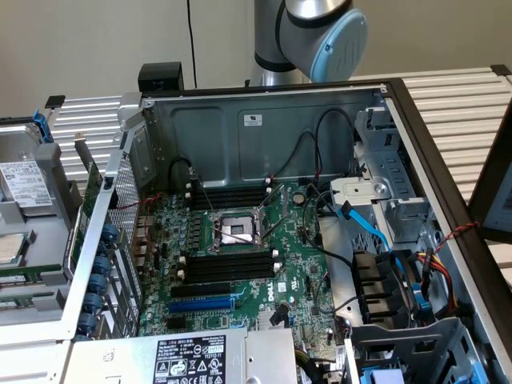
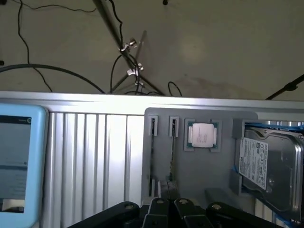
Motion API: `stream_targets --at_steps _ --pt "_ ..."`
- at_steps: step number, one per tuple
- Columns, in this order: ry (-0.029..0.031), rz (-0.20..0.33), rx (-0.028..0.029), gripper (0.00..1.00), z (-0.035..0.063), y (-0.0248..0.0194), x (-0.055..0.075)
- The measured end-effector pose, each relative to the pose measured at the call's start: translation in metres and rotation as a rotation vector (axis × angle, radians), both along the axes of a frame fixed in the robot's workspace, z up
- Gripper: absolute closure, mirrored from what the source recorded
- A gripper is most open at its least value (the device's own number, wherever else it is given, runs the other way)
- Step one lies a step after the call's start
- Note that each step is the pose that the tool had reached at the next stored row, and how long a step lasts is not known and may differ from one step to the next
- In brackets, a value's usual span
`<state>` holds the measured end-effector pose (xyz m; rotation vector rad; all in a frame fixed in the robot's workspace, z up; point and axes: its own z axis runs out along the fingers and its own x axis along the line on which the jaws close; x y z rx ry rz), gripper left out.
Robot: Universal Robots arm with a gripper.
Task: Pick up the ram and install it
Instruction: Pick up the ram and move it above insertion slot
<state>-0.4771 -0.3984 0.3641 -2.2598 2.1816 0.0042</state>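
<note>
At the gripper: fingers pressed together, hovering over a grey holder.
Ram: thin dark stick standing on edge in a holder slot, just beyond the fingertips.
Beside it: processor chip, then hard drive.
Exterior view: open computer case, black memory slots on its motherboard.

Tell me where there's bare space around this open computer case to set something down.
Bare ribbed table lies past the rim of the case on the exterior view's right, and another ribbed strip runs between the blue-framed tablet and the grey parts tray. Inside the case it is crowded: cables over the motherboard and drive cage.
</note>
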Motion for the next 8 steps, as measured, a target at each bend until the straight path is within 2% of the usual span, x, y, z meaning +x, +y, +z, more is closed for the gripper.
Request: stream_targets --at_steps 2,8 --pt "-0.0004 0.015 0.0000 0.90 0.0000 0.0000 -0.0001" --pt "-0.0011 0.016 -0.0001 0.90 -0.0009 -0.0003 -0.0001"
